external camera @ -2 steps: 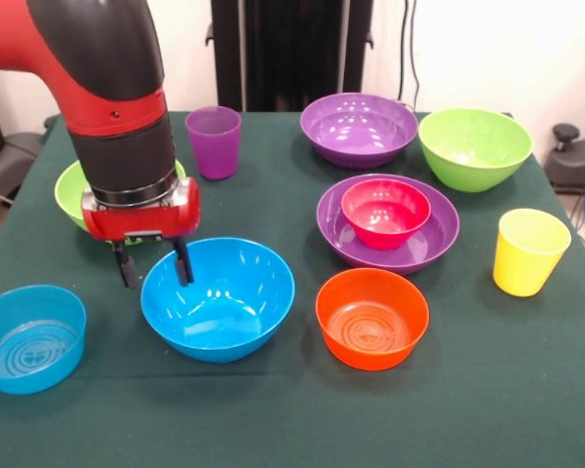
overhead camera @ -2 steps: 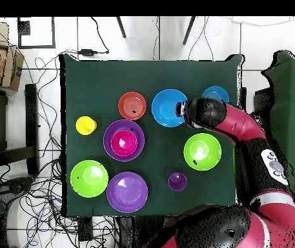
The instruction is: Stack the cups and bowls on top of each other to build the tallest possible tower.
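Large blue bowl (external camera @ -2 steps: 217, 297) sat near tabletop's front edge, left of centre – its left rim straddled by gripper (external camera @ -2 steps: 153, 264), fingers spread, nothing clamped. Tower (external camera @ -2 steps: 387, 222) lies to right.

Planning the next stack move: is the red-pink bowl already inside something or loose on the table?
Inside. The red-pink bowl sits upright in a wide purple bowl, whose rim rings it in both views; nothing is stacked on it.

Green-clothed table (external camera @ -2 steps: 526, 390) carrying two cups (external camera @ -2 steps: 214, 141), seven loose bowls (external camera @ -2 steps: 217, 297), a red-pink bowl (external camera @ -2 steps: 385, 212) nested in one purple.
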